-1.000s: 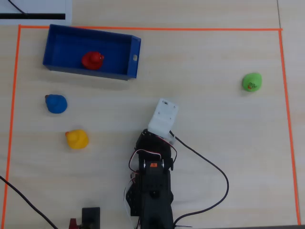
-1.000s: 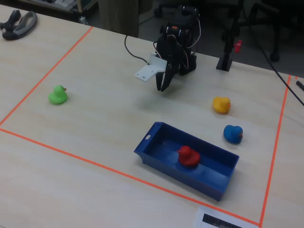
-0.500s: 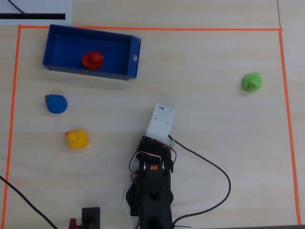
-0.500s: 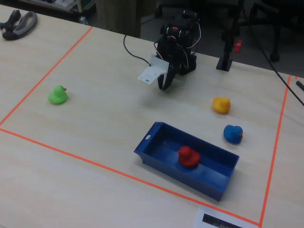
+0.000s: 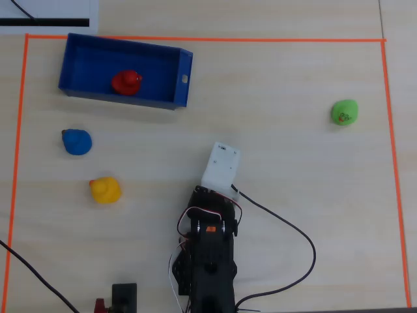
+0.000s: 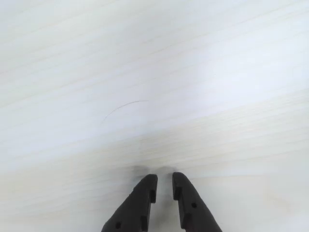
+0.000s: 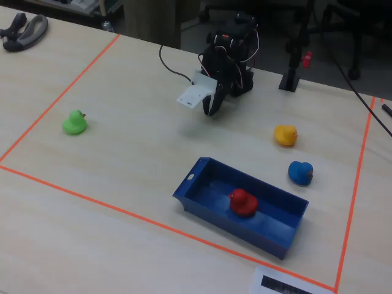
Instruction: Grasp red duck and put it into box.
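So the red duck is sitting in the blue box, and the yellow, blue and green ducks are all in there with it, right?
Not quite. The red duck is in the box, but alone. The overhead view shows the yellow duck, the blue duck and the green duck out on the table, each apart from the box.

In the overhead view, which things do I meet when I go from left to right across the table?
Blue duck → yellow duck → red duck in the box → gripper → green duck.
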You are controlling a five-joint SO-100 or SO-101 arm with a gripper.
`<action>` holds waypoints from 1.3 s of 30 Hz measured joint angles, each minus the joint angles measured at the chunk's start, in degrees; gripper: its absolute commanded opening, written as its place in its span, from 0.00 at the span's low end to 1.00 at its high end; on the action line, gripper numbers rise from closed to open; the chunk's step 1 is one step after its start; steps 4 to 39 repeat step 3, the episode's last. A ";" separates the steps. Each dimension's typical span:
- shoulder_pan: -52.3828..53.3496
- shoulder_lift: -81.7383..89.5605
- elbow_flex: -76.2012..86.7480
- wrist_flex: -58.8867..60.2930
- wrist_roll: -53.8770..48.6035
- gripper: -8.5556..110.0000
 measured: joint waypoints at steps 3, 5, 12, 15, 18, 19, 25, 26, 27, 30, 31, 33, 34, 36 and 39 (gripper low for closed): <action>0.00 0.00 0.00 0.00 0.00 0.07; 0.00 0.00 0.00 0.00 0.00 0.07; 0.00 0.00 0.00 0.00 0.00 0.07; 0.00 0.00 0.00 0.00 0.00 0.07; 0.00 0.00 0.00 0.00 0.00 0.07; 0.00 0.00 0.00 0.00 0.00 0.07; 0.00 0.00 0.00 0.00 0.00 0.07; 0.00 0.00 0.00 0.00 0.00 0.07; 0.00 0.00 0.00 0.00 0.00 0.07; 0.00 0.00 0.00 0.00 0.00 0.07; 0.00 0.00 0.00 0.00 0.00 0.07; 0.00 0.00 0.00 0.00 0.00 0.07; 0.00 0.00 0.00 0.00 0.00 0.07; 0.00 0.00 0.00 0.00 0.00 0.07; 0.00 0.00 0.00 0.00 0.00 0.07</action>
